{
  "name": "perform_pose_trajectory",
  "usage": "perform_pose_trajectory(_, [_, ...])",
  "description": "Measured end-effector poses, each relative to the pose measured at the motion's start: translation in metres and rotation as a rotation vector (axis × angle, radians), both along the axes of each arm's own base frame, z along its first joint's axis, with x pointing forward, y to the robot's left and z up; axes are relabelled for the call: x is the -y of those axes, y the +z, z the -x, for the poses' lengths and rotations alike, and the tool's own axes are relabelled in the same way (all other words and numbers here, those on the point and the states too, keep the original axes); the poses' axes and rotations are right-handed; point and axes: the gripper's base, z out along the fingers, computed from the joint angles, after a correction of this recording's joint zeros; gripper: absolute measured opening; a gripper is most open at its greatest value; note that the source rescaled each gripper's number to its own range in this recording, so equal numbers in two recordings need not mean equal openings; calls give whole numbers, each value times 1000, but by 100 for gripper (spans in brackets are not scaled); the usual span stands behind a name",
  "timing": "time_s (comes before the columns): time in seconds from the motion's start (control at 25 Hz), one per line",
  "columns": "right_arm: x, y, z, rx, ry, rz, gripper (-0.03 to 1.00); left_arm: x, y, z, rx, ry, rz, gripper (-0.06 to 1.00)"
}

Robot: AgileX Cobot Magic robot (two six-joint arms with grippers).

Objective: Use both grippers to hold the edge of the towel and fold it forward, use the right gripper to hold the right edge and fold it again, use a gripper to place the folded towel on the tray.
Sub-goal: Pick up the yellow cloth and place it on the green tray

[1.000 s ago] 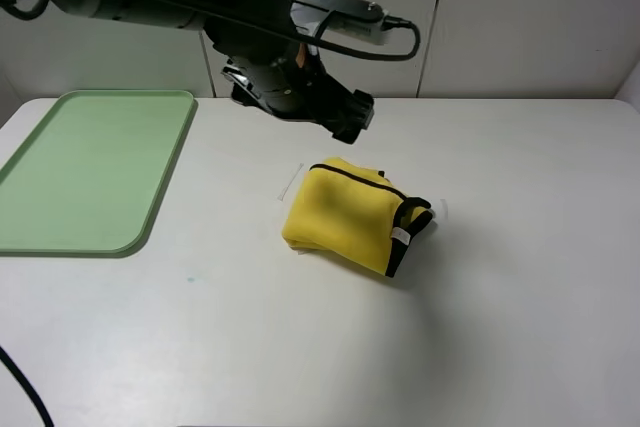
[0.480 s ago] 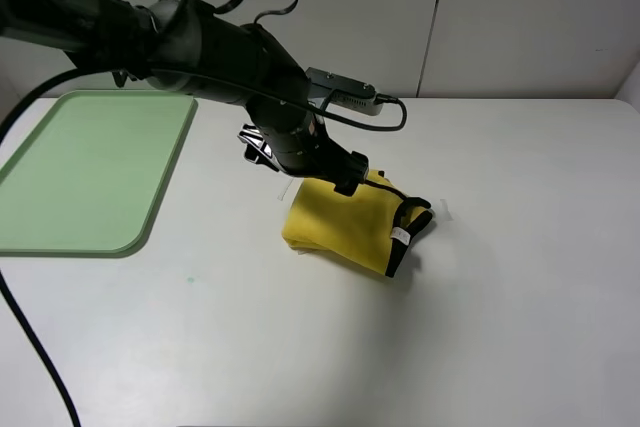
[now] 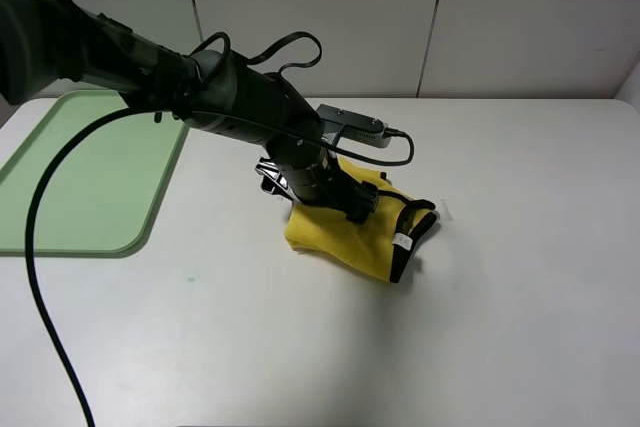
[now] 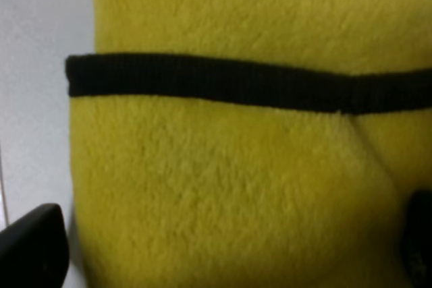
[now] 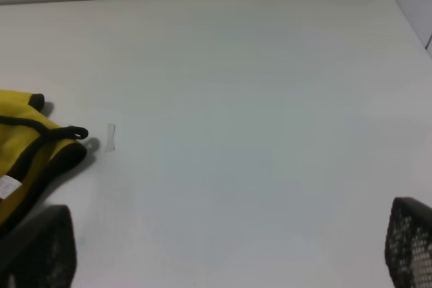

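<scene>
towel (image 3: pixel 372 239): folded into a compact yellow bundle, lying near the middle of the white table (image 3: pixel 520 277). it is well apart from the tray (image 3: pixel 80 177), which sits at the far left. a white tag (image 3: pixel 401 238) shows at the bundle's right end.

left gripper (image 4: pixel 223 253): reaches in from the left and is down at the towel's far-left part. jaws stand wide apart with the plush between the tips, not closed on it. the edge of the towel (image 4: pixel 236 83) runs as a black band across the cloth just ahead of them.

right gripper (image 5: pixel 223 251): jaws spread wide over bare table to the right of the towel, gripping nothing.

a small pale strip (image 5: pixel 110 137) lies just beside the towel's black loop (image 5: pixel 79 132).
</scene>
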Motion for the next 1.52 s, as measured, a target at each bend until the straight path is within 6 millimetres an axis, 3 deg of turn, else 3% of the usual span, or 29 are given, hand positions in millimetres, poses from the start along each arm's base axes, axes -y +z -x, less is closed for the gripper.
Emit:
perform_pose_trajectory(0.2, [0,0,0,0,0,0,100,1,-1,-1,-1,-1,7,94])
perform_pose_trajectory(0.4, [0,0,0,0,0,0,100,3,-2,-1,1,0,20,78])
perform_pose_trajectory(0.56, [0,0,0,0,0,0,100,7,-3,2,9,-13,32,53])
perform_pose_trajectory(0.72, [0,0,0,0,0,0,100,8,-2,1,11,-11,41,14])
perform_pose_trajectory(1.12, [0,0,0,0,0,0,100,1,7,0,-1,-27,-12,13])
perform_pose_trajectory(1.32, [0,0,0,0,0,0,100,-33,44,-16,24,3,-97,13])
perform_pose_trajectory(1.52, [0,0,0,0,0,0,100,-87,85,-42,88,93,-179,13])
